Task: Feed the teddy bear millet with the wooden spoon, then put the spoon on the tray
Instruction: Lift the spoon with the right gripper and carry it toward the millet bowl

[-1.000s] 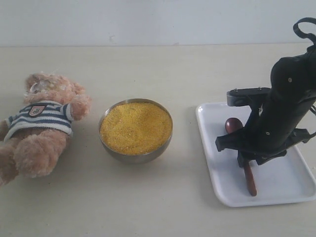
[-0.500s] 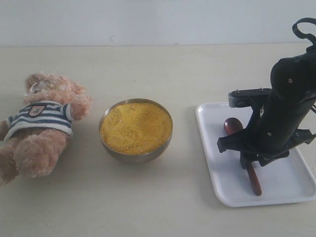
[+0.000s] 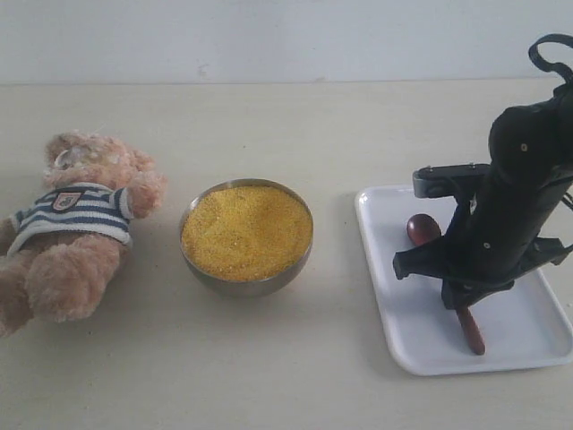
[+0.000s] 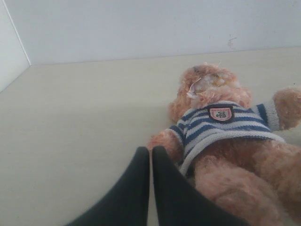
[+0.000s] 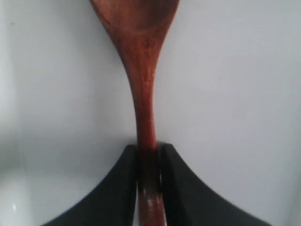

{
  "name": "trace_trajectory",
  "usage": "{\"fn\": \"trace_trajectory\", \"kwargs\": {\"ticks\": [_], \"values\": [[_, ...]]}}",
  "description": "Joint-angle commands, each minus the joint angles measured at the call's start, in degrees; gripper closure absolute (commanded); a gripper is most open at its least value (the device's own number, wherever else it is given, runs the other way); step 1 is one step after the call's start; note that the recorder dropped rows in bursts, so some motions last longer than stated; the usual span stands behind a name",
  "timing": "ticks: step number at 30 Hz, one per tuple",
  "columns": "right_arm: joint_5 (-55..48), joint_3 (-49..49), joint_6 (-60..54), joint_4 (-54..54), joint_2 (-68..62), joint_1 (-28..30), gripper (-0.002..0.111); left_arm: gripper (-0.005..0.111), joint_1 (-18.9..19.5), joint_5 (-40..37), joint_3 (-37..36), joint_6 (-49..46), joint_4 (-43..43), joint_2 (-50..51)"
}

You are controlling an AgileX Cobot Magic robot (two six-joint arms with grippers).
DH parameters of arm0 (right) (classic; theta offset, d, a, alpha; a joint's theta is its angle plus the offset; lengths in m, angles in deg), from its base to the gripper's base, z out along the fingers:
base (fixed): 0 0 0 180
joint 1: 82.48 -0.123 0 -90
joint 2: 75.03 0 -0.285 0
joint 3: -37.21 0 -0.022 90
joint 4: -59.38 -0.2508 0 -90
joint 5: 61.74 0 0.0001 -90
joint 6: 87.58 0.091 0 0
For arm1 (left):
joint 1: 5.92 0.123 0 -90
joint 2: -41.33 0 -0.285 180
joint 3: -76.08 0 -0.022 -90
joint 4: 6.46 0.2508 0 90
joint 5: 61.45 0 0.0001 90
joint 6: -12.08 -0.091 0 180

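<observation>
Right wrist view has the wooden spoon (image 5: 143, 94) lying flat below the right gripper (image 5: 149, 157). Its oval bowl is at the far end and its slim handle passes back between the two black fingers (image 5: 117, 188). Those fingers press on the handle from both sides, so this gripper is clamped on the spoon at about mid-handle. The spoon's long axis lies across the gripper's own reach.

Under both lies the white tray (image 3: 524, 336). I cannot tell whether the spoon rests on it or hangs just clear. No yellow grain shows on the spoon.

Off to the gripper's side, toward the other arm and apart from the tray, sits the metal bowl (image 3: 246, 285) filled with millet (image 3: 246, 230). The teddy bear (image 3: 76, 224) lies on its back beyond that.

The left gripper (image 4: 151, 157) has its fingers pressed together on nothing, up in the air, short of the bear. It is the nearer arm to the bear, but the right one has the spoon, so scooping would mean carrying the spoon sideways to the bowl.
</observation>
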Motion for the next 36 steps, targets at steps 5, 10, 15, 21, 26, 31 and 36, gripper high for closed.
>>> {"fn": "trace_trajectory", "kwargs": {"ticks": [5, 10, 15, 21, 26, 31, 36], "values": [[1.03, 0.02, -1.94, -1.06, -0.19, -0.08, 0.094, 0.103, 0.18, 0.60, 0.16, 0.33, 0.08, -0.19], [0.43, 0.02, -2.38, -0.95, -0.10, -0.08, 0.108, 0.103, 0.18, 0.60, 0.16, 0.33, 0.08, -0.19], [1.13, 0.02, -4.43, -0.83, 0.86, -0.08, 0.108, 0.103, 0.18, 0.70, 0.16, 0.33, 0.08, -0.19], [-1.67, 0.02, -4.84, 2.56, 4.97, -0.08, 0.109, 0.103, 0.18, 0.70, 0.16, 0.33, 0.08, -0.19], [-4.13, 0.02, -4.95, 5.13, 10.71, -0.08, 0.109, 0.103, 0.18, 0.70, 0.16, 0.33, 0.08, -0.19], [-10.22, 1.34, -5.49, 8.71, 15.30, -0.08, 0.109, 0.103, 0.18, 0.70, 0.16, 0.33, 0.08, -0.19], [-17.69, 6.48, -9.19, 9.40, 17.54, -0.11, 0.109, 0.103, 0.18, 0.59, 0.16, 0.33, 0.08, -0.19]]}}
